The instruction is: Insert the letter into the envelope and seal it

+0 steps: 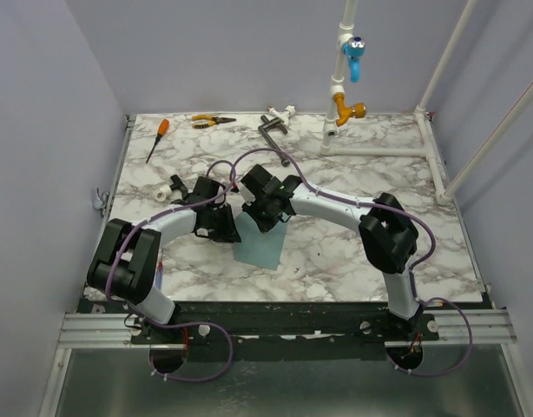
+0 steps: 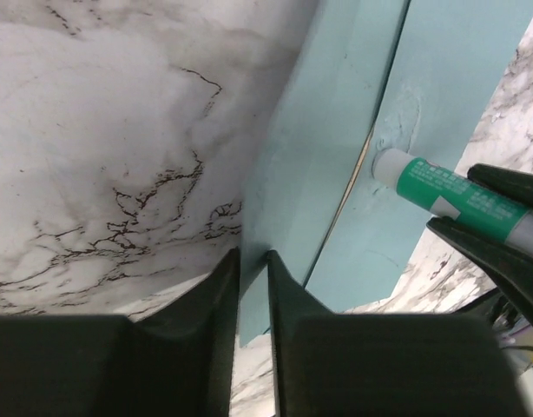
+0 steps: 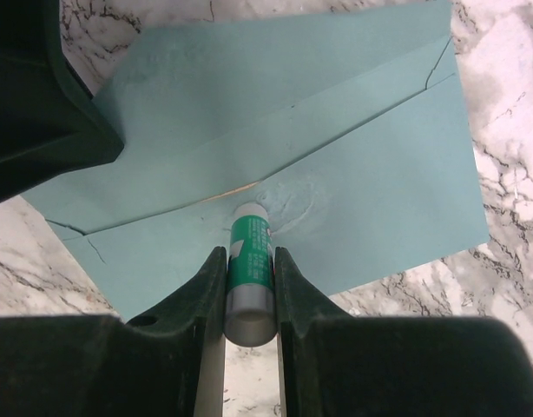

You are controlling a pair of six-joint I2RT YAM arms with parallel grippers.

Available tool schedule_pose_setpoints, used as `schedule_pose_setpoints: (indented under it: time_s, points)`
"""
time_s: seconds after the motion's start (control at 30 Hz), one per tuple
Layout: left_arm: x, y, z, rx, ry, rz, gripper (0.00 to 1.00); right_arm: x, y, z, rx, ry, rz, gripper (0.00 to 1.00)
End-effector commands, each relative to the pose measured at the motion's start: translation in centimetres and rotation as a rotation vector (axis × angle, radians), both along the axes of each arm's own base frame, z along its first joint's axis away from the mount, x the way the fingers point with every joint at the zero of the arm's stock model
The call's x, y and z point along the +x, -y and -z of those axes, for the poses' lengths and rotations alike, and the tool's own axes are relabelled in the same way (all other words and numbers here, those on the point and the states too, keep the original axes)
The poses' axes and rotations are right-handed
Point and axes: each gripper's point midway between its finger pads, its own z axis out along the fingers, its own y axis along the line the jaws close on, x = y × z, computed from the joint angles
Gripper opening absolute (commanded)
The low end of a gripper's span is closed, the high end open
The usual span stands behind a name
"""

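The teal envelope (image 1: 259, 248) lies on the marbled surface (image 1: 379, 174) just in front of the two arms, near the middle, with both wrists bent down over its far end. Its flap is folded open, away from the body.

The left fingers (image 2: 216, 300) are almost together, pinching one edge of the flap, and teal paper shows in the narrow gap between them. In the right wrist view this same gripper sits over the flap's left corner.

The right fingers (image 3: 206, 291) are clamped on a glue stick (image 3: 249, 261) with a green label and a grey rear end. Its white tip presses on the envelope right at the crease where the flap meets the body. The paper around the tip is wrinkled and puckered in a small patch.

The letter (image 3: 236, 189) shows only as a thin tan sliver at the mouth of the envelope, just beside the glue tip. The rest of it is hidden inside the envelope.

Along the far edge of the surface, well apart from the envelope, lie an orange-handled screwdriver (image 1: 156, 139) and yellow-handled pliers (image 1: 213, 122). A white pipe frame with a blue valve (image 1: 353, 48) stands at the far right.
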Motion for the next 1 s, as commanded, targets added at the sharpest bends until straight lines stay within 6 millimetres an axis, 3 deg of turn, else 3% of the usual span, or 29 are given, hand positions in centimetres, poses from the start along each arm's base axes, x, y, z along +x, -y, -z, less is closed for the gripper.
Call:
schedule_pose_setpoints:
  time_s: [0.0, 0.03, 0.27, 0.77, 0.97]
  points:
    - [0.5, 0.4, 0.4, 0.005, 0.000, 0.009, 0.04, 0.6, 1.0, 0.8, -0.059, 0.034, -0.001, 0.01]
    - [0.4, 0.5, 0.4, 0.005, -0.001, 0.014, 0.00, 0.9, 1.0, 1.0, -0.067, 0.040, 0.004, 0.01]
    - [0.3, 0.4, 0.2, 0.009, 0.020, 0.032, 0.00, 4.1, 1.3, 0.7, -0.112, 0.157, 0.086, 0.01]
    - [-0.4, 1.1, 0.2, -0.014, 0.033, 0.093, 0.00, 6.9, -0.8, 0.5, -0.028, 0.192, 0.080, 0.01]
    - [-0.5, 1.3, 0.2, -0.024, 0.027, 0.102, 0.00, 7.1, -1.7, 0.4, -0.002, 0.183, 0.057, 0.01]
